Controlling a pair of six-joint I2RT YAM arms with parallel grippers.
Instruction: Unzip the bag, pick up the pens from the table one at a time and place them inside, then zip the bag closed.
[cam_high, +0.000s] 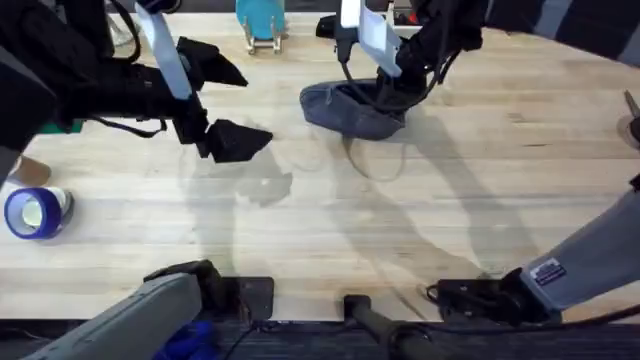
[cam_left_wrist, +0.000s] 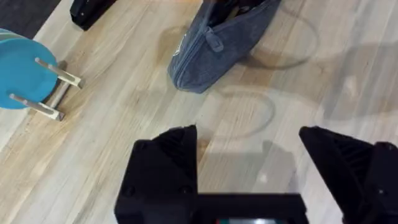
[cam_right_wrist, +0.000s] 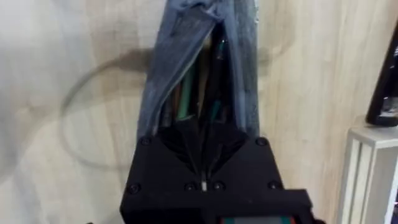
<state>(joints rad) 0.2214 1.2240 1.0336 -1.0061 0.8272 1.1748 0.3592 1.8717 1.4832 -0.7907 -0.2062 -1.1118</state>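
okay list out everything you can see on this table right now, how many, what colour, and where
bag: one, grey-blue, far middle of the table, unzipped
pens: several, dark and greenish, inside the bag; exact count unclear
tape roll: one, blue, left edge
blue stand: one, blue with pale wooden legs, far edge
black object: one, far side, near the bag; cannot tell what it is
left gripper: black, jaws open, left of the bag, above bare table
right gripper: black, jaws shut, tips in the bag's opening
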